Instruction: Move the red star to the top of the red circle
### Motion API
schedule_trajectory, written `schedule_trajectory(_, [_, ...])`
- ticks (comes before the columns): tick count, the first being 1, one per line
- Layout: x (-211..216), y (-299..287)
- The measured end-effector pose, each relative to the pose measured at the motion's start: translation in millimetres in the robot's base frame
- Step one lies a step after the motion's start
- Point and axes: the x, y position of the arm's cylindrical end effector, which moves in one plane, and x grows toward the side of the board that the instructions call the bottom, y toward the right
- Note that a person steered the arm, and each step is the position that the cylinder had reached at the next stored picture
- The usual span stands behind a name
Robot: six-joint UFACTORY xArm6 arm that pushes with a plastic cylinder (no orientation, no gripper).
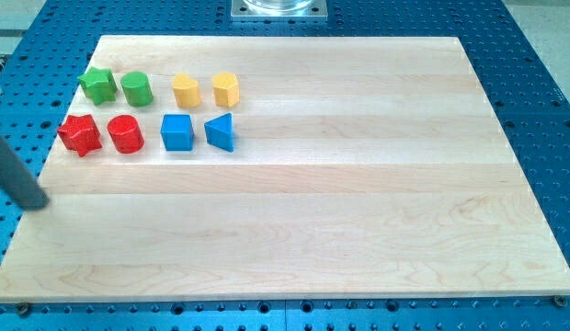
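A: Status at this frame: approach step, no contact. My tip, the lower end of the dark rod, sat at the table's left edge, toward the view's bottom-left of the blocks and well apart from all of them.

B: Position of the task's thing?

A: Red star-shaped block lay at the view's left end of the lower row, just beside the red cylindrical circle block on its right; whether they touched, I could not tell. Directly above them sat the green star-shaped block and green round block. Yellow pair and blue pair further right, clear of the work.

B: Jaws?

A: None fitted; rod only, so nothing was grasped or released.

B: Next move, as judged?

A: Star needed to go up and then rightward into the gap between the red circle and the green round block. Gap looked narrow on the pale wooden table; risk of nudging the green blocks.
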Motion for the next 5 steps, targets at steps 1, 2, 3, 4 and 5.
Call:
schedule_trajectory(1, [-54.2,0.3])
schedule_trajectory(2, [-72.0,20.3])
schedule_trajectory(3, [-61.6,22.2])
schedule_trajectory(4, [-75.0,30.0])
schedule_trajectory(5, [-130.0,41.0])
